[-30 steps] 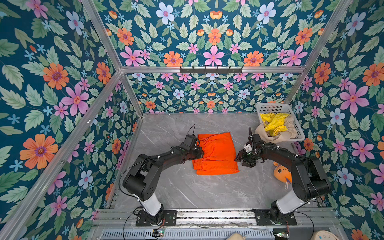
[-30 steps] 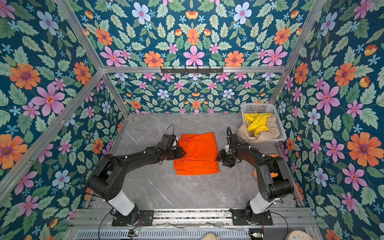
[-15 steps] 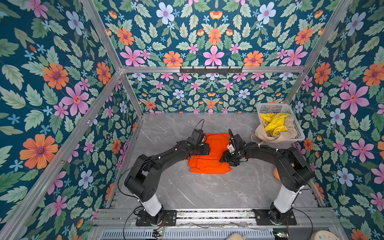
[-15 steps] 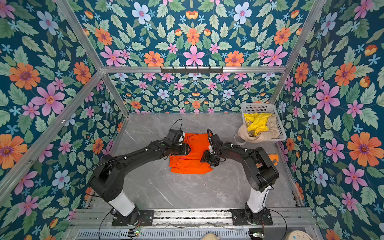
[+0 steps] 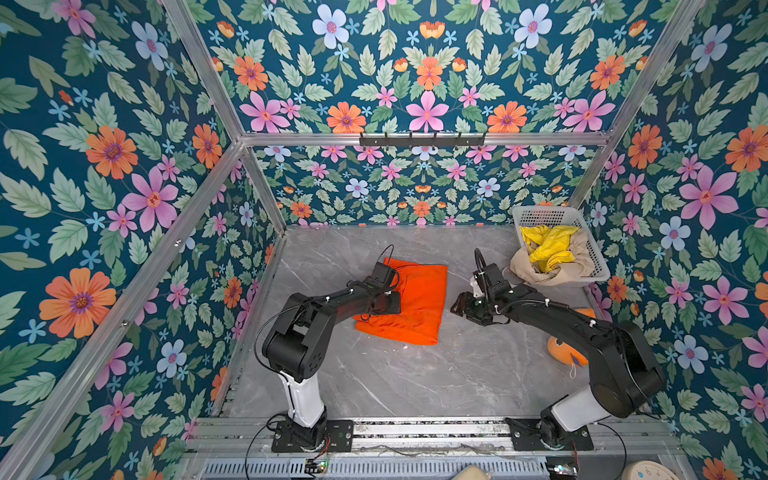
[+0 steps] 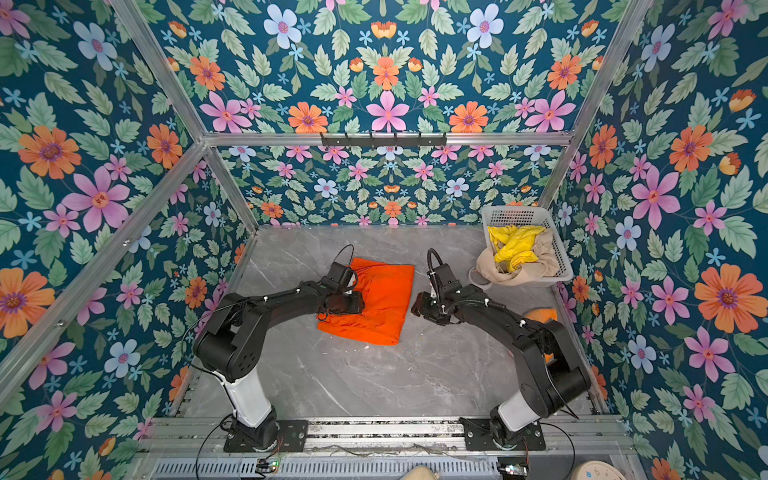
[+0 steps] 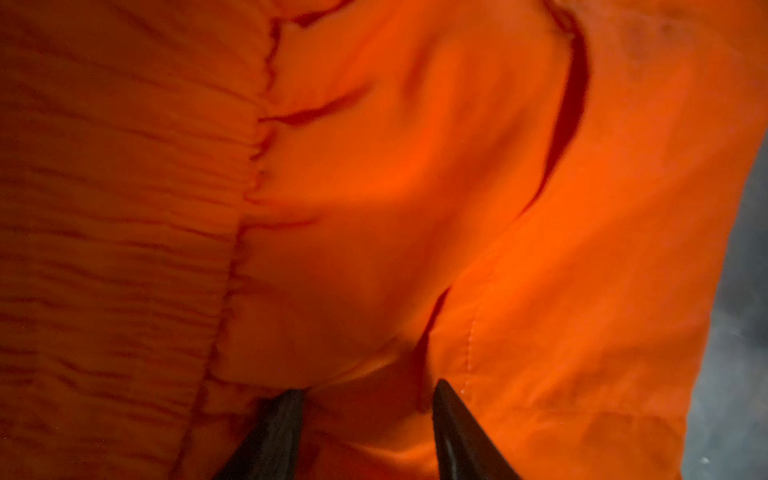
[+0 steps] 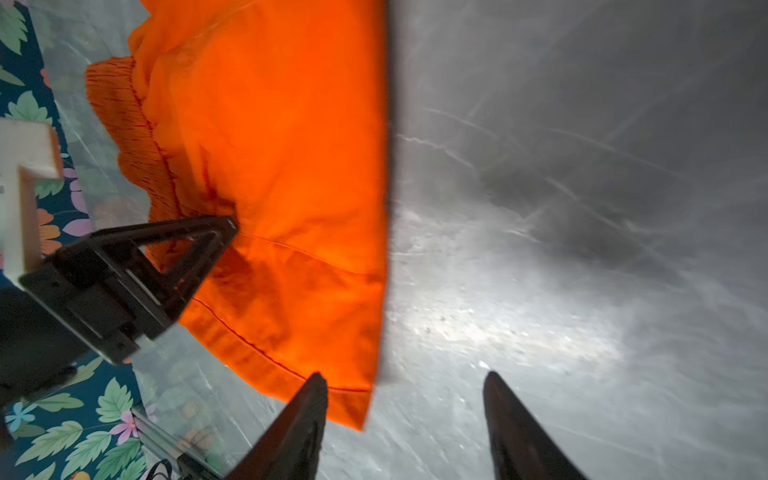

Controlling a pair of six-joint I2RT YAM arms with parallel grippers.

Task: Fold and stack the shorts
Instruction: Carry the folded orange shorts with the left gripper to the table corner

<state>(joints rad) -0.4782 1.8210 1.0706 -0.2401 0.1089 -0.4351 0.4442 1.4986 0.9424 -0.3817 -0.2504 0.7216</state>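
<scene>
The left gripper sits low over the orange shorts. Its jaws are partly apart, and the two dark tips rest against the cloth rather than closing on it. The gathered waistband fills one side of the left wrist view. In both top views this gripper lies on the left part of the shorts, by the waistband edge.

The right gripper stands with its jaws partly open, and the edge of the shorts and the bare table show between them. One finger overlaps a hemmed corner of the shorts in the right wrist view. In both top views it is just right of the shorts, clear of their straight right edge.

The orange shorts lie flat in a roughly rectangular fold at mid-table, between the two arms.

In the far right corner a white basket holds the other two pairs. The yellow shorts are bunched on top of the beige shorts, which spill over the basket's near left rim.

An orange fish toy lies by the right wall, partly hidden behind the right arm.
</scene>
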